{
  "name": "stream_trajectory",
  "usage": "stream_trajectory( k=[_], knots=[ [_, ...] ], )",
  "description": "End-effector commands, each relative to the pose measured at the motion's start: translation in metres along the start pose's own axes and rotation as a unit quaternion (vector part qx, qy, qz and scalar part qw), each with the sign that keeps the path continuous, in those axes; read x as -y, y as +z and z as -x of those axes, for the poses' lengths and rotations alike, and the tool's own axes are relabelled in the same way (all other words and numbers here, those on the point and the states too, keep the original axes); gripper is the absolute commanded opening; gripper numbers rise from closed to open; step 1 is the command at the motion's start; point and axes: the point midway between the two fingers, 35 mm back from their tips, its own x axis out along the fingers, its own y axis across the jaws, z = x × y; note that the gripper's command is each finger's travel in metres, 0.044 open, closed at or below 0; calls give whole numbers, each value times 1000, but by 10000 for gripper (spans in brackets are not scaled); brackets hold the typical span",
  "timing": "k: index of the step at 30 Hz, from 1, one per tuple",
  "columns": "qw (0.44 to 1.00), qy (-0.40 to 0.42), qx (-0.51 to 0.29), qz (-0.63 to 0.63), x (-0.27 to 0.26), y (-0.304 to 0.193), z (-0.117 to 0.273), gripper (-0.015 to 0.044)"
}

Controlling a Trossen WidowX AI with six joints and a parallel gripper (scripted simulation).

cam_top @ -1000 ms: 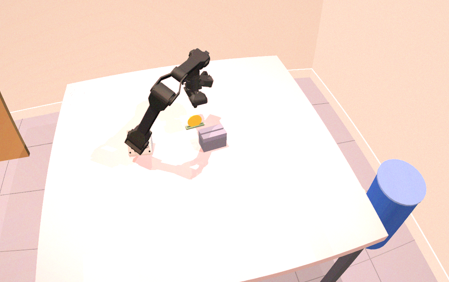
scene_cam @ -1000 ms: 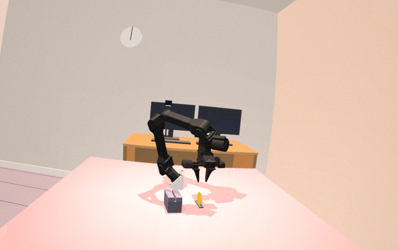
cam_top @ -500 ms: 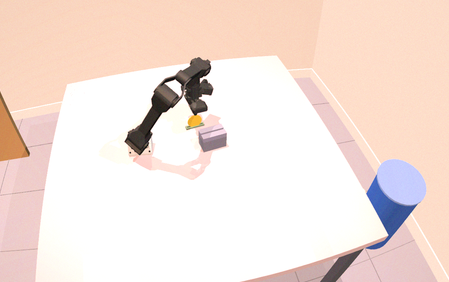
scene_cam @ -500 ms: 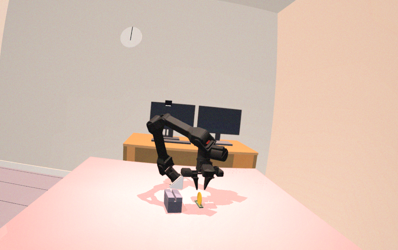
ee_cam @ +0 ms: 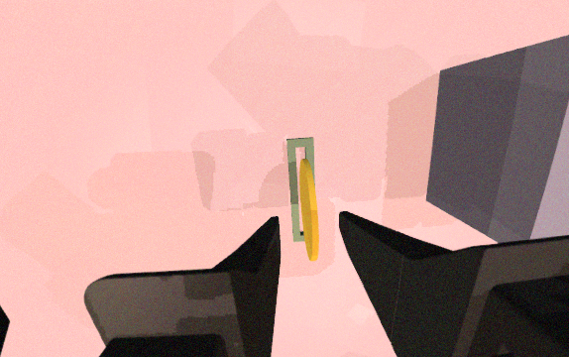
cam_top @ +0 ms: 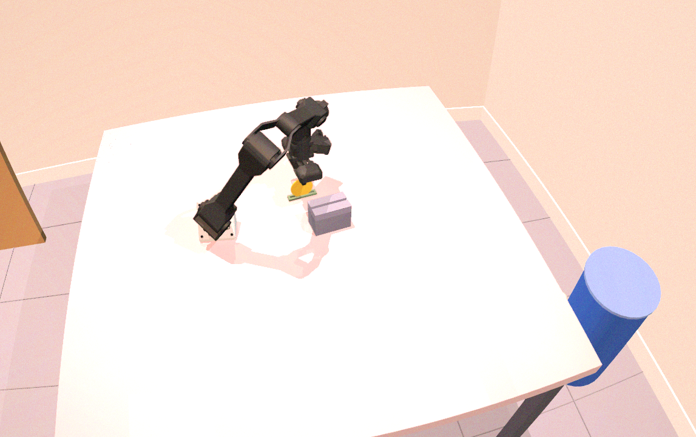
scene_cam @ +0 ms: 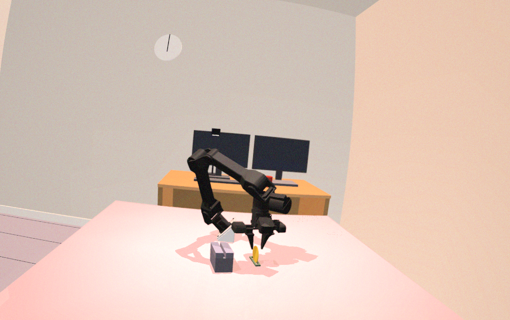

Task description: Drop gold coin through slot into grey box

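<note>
Standing on its edge in the green holder, the coin is seen near the centre of the wrist view, just above the gap between the two dark fingertips. The gripper is held partly open with nothing between its jaws; a fingertip is placed to either side of the coin's line, and neither is touching it. In the exterior view the gripper is pointed downward just above the coin, whose top edge is found a little below the fingertips. The holder is set on the table, slightly right of the frame's centre.

The grey box is placed just to the left of the coin in the exterior view, near it but apart from it, with the slot visible as a dark groove in the lid. In the wrist view the box is seen at the right edge of the frame. In the top view the coin is partly covered by the gripper near the centre of the frame, and the box is located just to the lower right of it. The arm is bent over from its base at the left of centre.
</note>
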Motion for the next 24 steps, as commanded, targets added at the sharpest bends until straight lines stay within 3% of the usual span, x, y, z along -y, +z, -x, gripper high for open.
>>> stream_trajectory(
  k=[1, 24],
  knots=[
    [1000, -3, -1, 2, 1, -1, -8, 161],
    [1000, -4, -2, 2, 2, -3, -44, 161]
  ],
)
